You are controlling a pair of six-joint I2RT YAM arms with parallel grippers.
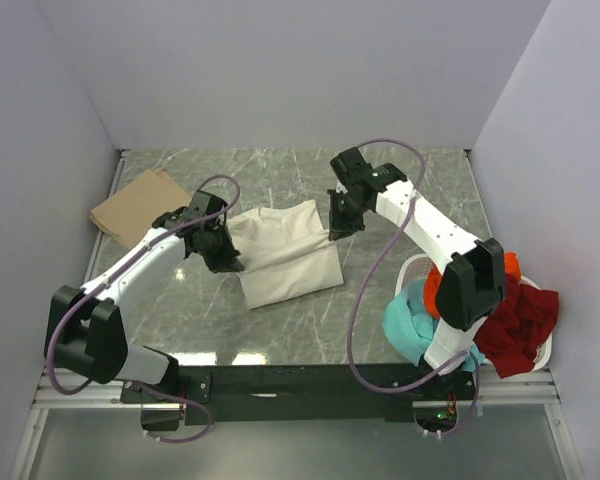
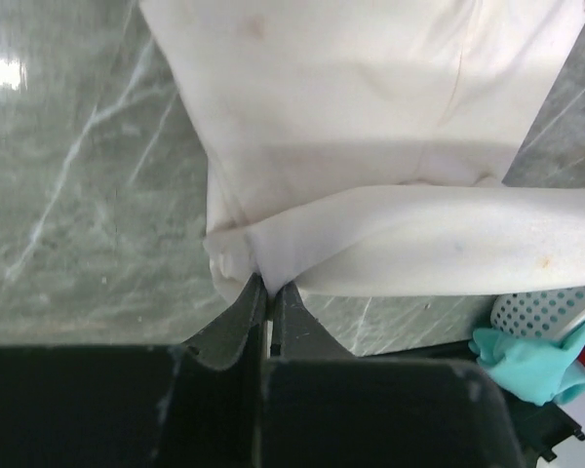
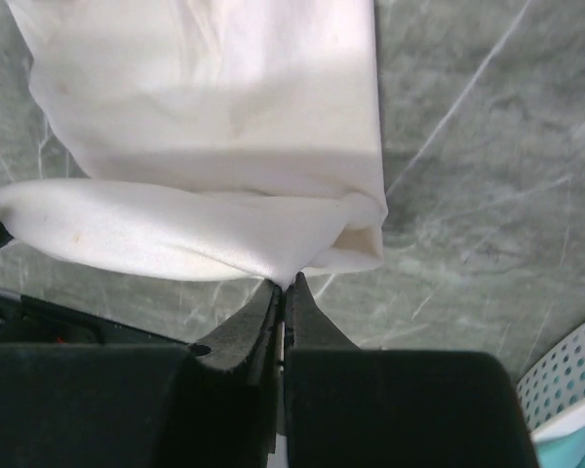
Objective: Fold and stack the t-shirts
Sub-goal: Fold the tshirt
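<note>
At the middle of the desk (image 1: 400, 190), the cream-white shirt (image 1: 290, 262) lies between the two arms, and its lifted edge runs from side to side, from the left tool (image 1: 228, 262) to the right tool (image 1: 335, 232), so both are equally near. Each tool is pressed together and pinches one end of this edge. The cloth looks soft and plain, folded narrow, with a doubled band between the grips.
</note>
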